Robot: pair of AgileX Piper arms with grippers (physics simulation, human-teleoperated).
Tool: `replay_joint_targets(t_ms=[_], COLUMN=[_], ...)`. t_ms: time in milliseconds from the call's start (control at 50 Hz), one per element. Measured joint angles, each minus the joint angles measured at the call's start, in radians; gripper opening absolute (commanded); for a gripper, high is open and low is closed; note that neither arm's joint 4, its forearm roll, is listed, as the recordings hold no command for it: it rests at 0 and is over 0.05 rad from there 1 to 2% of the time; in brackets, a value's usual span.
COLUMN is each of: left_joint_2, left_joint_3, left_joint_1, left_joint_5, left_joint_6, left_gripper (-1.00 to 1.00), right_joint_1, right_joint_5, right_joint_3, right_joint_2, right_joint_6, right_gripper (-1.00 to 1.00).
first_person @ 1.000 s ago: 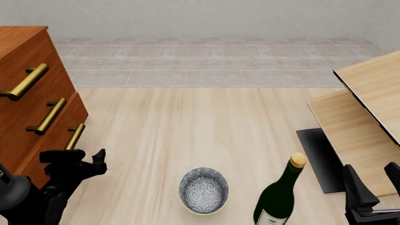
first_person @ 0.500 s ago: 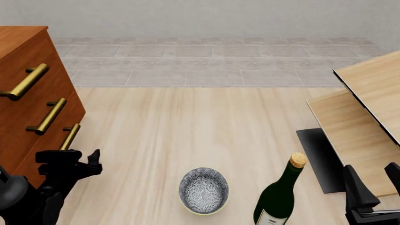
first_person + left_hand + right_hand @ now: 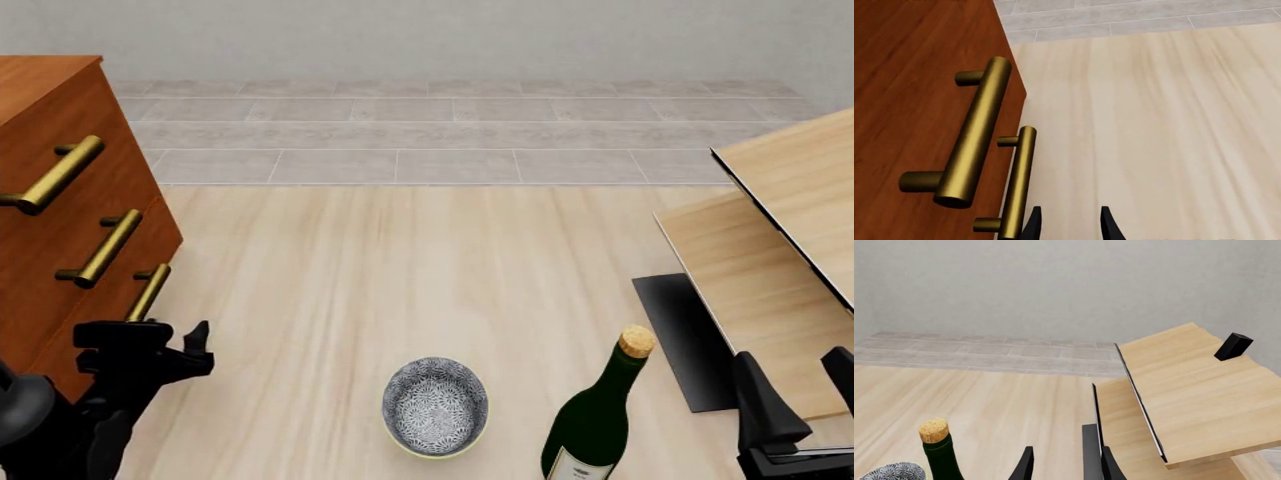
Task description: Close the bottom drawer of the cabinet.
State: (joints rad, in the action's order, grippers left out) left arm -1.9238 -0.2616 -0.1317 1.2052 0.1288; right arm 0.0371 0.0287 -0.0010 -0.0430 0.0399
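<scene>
— Since a second ago, what moved?
— Only the left gripper [image 3: 158, 342], which slid toward the worktop's left edge as the bottom drawer [image 3: 114, 318] went in, now nearly flush with the cabinet [image 3: 60, 190].
— Its fingers?
— Narrowly parted, empty, just beside the drawer's brass handle [image 3: 1017, 182].
— And the right gripper [image 3: 1062, 464]?
— Low at the right near corner, slightly parted, holding nothing.
— Surroundings?
— Pale wood worktop [image 3: 400, 270] carrying a patterned bowl [image 3: 435, 406] and corked bottle [image 3: 594, 420]; grey tiles beyond, light-wood furniture [image 3: 787, 240] at the right edge.
</scene>
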Motion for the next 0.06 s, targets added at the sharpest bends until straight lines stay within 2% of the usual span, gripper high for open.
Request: replay_joint_targets(t_ms=[60], left_joint_2=[0.0], left_joint_3=[0.0], left_joint_1=[-0.001], left_joint_5=[0.0], left_joint_6=[0.003], left_gripper=[1.0], right_joint_1=[0.0], right_joint_5=[-0.001], right_joint_3=[0.0], right_joint_2=[0.001], right_joint_6=[0.0], right_gripper=[1.0])
